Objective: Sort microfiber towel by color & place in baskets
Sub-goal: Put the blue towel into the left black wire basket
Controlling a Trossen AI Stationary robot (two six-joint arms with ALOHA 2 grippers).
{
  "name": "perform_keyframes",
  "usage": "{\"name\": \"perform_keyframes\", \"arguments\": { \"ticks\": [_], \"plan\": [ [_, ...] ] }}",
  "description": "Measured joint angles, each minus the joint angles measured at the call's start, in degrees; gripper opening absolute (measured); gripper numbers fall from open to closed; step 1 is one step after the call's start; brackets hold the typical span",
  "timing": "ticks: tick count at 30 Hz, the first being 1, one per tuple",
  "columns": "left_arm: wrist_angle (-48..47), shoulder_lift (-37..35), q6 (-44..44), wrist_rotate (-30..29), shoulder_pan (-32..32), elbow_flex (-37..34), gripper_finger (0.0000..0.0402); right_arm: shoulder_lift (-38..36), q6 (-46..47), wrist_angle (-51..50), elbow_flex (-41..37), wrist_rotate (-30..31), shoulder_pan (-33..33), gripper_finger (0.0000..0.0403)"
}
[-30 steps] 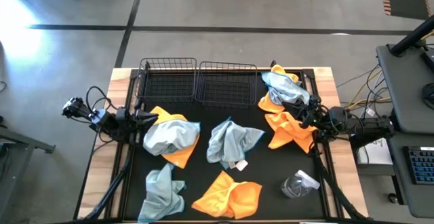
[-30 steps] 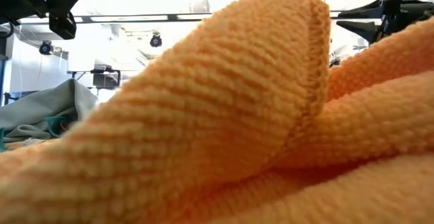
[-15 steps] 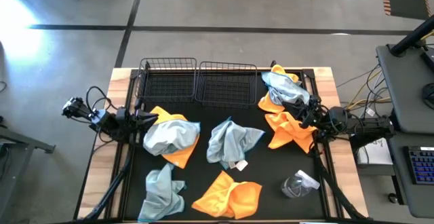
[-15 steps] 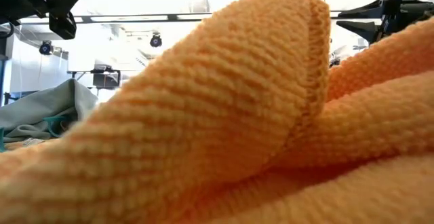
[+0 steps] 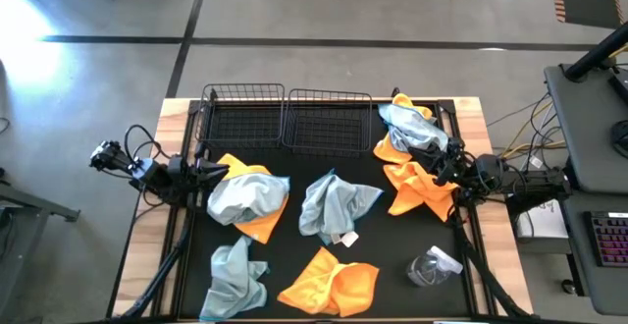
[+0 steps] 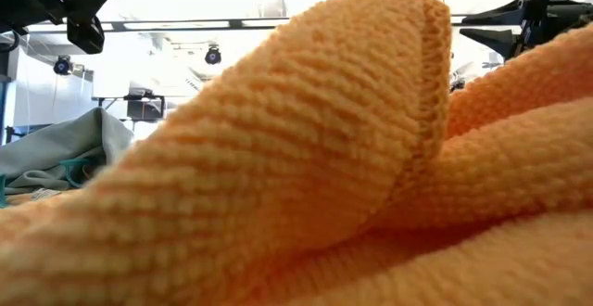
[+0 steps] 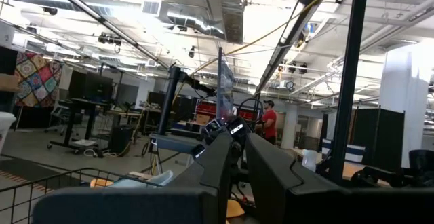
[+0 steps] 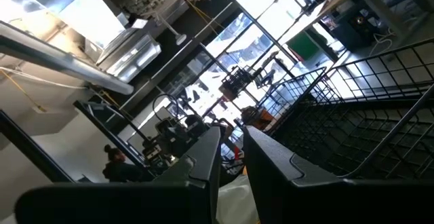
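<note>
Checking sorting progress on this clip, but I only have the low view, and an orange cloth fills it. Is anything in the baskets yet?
Observer: No. From above, both baskets stand side by side at the mat's far edge, with no cloth in either.
Operator: Where are the arms?
Observer: The left end effector is at the edge of a blue-grey cloth lying on an orange cloth. The right end effector is over the right-hand orange cloth.
Operator: Anything on the mat besides cloths?
Observer: Yes, a clear plastic bottle lies near the mat's near right corner.
</note>
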Motion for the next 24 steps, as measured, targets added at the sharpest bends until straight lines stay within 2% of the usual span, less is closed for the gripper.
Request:
{"name": "perform_keyframes", "arguments": {
  "ticks": [24],
  "plan": [
    [0.02,-0.02,0.00,0.00,0.02,-0.01,0.0034,-0.02,-0.27,0.42,0.00,-0.45,0.00,0.0059]
  ]
}}
